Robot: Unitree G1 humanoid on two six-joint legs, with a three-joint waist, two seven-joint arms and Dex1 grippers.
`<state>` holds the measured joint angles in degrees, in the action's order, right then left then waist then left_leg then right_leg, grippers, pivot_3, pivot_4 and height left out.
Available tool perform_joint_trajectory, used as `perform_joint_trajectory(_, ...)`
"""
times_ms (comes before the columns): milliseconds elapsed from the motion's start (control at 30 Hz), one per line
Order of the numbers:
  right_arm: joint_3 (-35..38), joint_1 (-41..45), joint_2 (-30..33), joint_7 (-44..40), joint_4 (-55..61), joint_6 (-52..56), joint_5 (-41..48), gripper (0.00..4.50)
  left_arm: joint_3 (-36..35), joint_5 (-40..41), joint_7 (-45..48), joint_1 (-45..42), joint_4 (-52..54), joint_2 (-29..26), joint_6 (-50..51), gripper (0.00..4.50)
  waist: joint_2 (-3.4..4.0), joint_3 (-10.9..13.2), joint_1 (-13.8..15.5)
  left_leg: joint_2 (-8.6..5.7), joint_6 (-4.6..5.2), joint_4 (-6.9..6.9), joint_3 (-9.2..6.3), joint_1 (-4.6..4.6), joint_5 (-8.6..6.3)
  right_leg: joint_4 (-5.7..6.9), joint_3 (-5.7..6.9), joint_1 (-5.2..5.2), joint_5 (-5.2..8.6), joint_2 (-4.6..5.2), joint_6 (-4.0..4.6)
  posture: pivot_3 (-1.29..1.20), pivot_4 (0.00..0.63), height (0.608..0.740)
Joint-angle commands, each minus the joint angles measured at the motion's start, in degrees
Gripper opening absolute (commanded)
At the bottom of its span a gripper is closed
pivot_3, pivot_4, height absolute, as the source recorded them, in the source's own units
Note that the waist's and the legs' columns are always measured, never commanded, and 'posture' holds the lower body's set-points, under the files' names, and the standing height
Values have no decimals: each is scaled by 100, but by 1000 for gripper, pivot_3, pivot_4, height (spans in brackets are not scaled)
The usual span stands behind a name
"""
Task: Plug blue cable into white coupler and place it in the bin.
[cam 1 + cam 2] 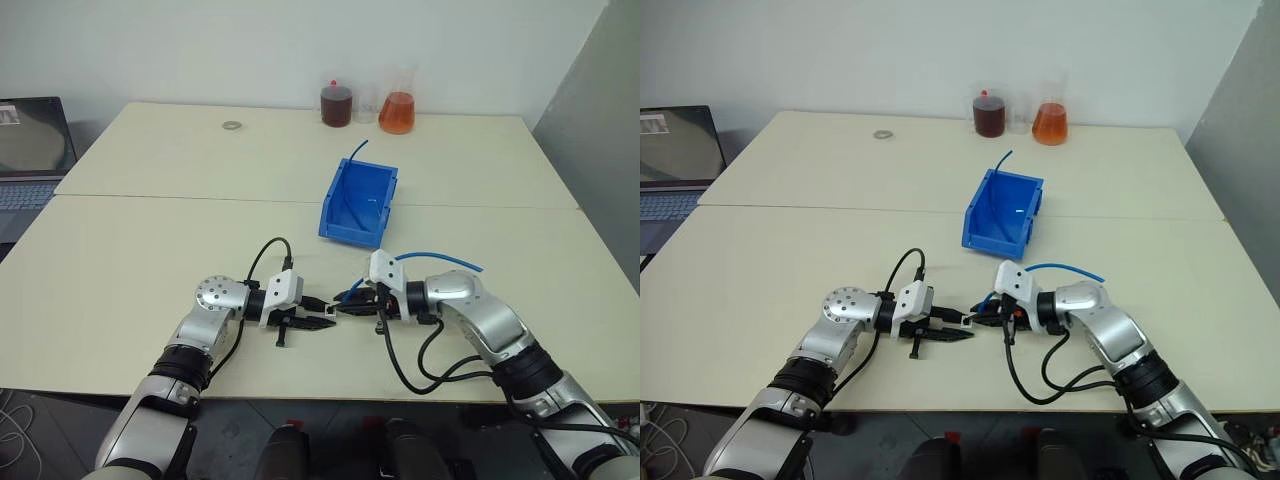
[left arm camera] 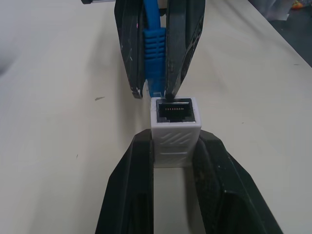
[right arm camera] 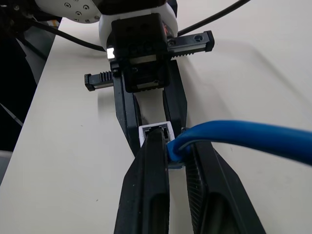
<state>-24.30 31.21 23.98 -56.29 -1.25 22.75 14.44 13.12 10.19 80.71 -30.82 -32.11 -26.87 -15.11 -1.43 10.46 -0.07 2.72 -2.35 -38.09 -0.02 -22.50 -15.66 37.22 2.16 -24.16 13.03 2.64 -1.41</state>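
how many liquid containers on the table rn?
2 with liquid: a dark-red jar and an orange flask, side by side at the far table edge beyond the bin. A clear, seemingly empty cup may stand between them; hard to tell.

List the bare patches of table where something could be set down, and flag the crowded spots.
Free: the left half of the table, between the laptop and the bin; the right side beyond the bin; the far strip from the metal ring to the beakers. Crowded: the near middle, where the left gripper holding the white coupler meets the right gripper holding the blue cable.
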Motion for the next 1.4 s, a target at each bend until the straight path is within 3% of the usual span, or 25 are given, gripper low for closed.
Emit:
perform_joint_trajectory(33,85,173,-88,-124,126,-93,-25,204,20,-43,2,-8,139,21,46,762,0,0,0,0,0,0,0,0,0,0,0,0,0,0,0,0,150,740)
perform_joint_trajectory(567,273,478,-223,-282,561,543,252,204,-13,-24,-5,27,264,-62,205,762,0,0,-4,0,0,0,-1,0,0,1,0,-1,0,0,1,0,150,740)
perform_joint_trajectory(1400,63,294,-174,-452,-39,234,-123,204,-28,6,-99,140,466,-78,350,762,1,-1,-5,0,0,0,0,6,0,5,-1,2,0,-1,1,0,150,740)
